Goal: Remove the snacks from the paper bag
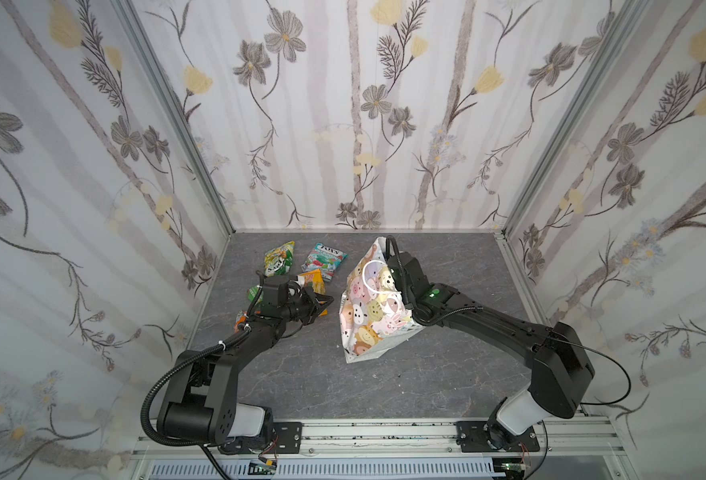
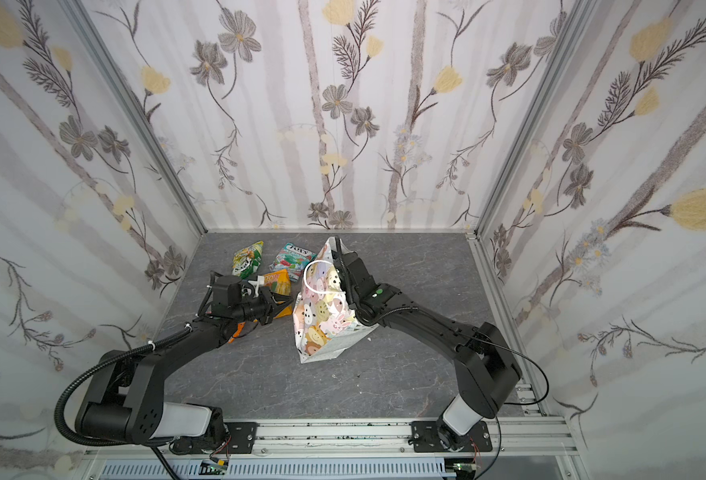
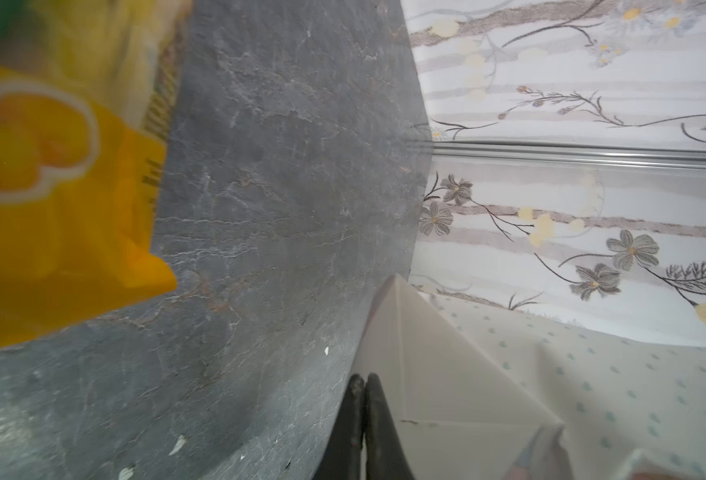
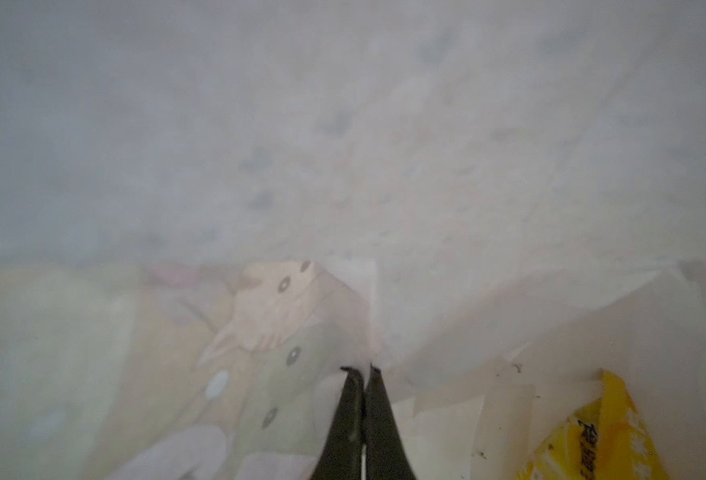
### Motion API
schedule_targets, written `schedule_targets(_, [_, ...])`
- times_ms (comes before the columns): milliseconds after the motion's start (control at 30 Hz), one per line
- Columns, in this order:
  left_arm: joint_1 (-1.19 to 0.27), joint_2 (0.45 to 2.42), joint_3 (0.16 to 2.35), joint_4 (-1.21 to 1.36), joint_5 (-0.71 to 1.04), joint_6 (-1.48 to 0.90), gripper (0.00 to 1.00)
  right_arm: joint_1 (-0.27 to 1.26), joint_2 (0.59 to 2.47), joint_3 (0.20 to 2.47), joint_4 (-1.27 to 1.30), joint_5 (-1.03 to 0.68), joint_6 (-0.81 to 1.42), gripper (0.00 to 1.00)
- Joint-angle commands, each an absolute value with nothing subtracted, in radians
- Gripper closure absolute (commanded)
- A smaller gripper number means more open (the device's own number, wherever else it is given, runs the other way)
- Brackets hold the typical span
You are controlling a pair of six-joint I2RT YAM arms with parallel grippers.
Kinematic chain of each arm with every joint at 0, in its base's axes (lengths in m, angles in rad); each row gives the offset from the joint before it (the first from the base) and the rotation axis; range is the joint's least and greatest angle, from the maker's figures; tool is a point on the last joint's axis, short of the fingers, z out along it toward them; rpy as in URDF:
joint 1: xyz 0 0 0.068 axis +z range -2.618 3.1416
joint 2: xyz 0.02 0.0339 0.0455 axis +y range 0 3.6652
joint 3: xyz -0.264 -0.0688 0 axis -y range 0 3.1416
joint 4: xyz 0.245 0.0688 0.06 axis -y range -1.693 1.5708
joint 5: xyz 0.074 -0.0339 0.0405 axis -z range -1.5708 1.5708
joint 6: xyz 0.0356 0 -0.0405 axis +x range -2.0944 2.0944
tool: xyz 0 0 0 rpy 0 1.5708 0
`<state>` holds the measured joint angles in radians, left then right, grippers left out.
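The paper bag (image 1: 370, 307) (image 2: 322, 316) leans tilted on the grey table, its mouth toward the right arm. My right gripper (image 4: 366, 368) is deep inside it, hidden in both top views, and shut with a fold of the bag's inner paper at its tips. A yellow snack packet (image 4: 601, 436) lies inside the bag beside the jaws, not held. My left gripper (image 1: 322, 305) (image 3: 366, 376) is shut and empty, just left of the bag (image 3: 551, 374). Outside lie a yellow-green packet (image 1: 278, 259), a teal FOX'S packet (image 1: 324, 259) and an orange-yellow packet (image 1: 314, 278).
A green packet (image 1: 253, 291) and a small orange packet (image 1: 241, 318) peek out from under the left arm. Floral walls close in the table on three sides. A metal rail (image 1: 384, 432) runs along the front edge.
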<state>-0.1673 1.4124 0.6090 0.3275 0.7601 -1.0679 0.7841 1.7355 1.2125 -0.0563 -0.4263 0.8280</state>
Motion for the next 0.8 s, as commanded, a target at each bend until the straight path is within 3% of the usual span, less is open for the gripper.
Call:
schedule_targets(0, [-0.161,1.448,0.606,0.356,0.766,-1.041,1.0,0.779,1.698,1.206,-0.104,-0.402,0.805,1.0])
schedule_targets(133, [-0.161,1.457,0.585,0.556,0.843,-1.12,1.0,0.768,1.681,1.2,-0.17,-0.35,0.773,1.0])
schedule_targets(167, [-0.162,1.442,0.582,0.565,0.843,-1.13,0.92,0.766,1.681,1.197,-0.178,-0.343,0.769,1.0])
schedule_targets(300, [-0.19,1.349,0.569,0.55,0.833,-1.108,0.42,0.766,1.694,1.213,-0.213,-0.333,0.747,1.0])
schedule_targets(400, [-0.224,1.284,0.563,0.53,0.828,-1.072,0.24,0.767,1.704,1.23,-0.203,-0.364,0.742,1.0])
schedule_targets(567, [-0.265,1.31,0.585,0.504,0.827,-1.081,0.21,0.77,1.712,1.251,-0.177,-0.385,0.755,0.98])
schedule_targets(767, [-0.335,1.449,0.606,0.777,0.933,-1.246,0.42,0.776,1.729,1.259,-0.178,-0.387,0.758,0.99])
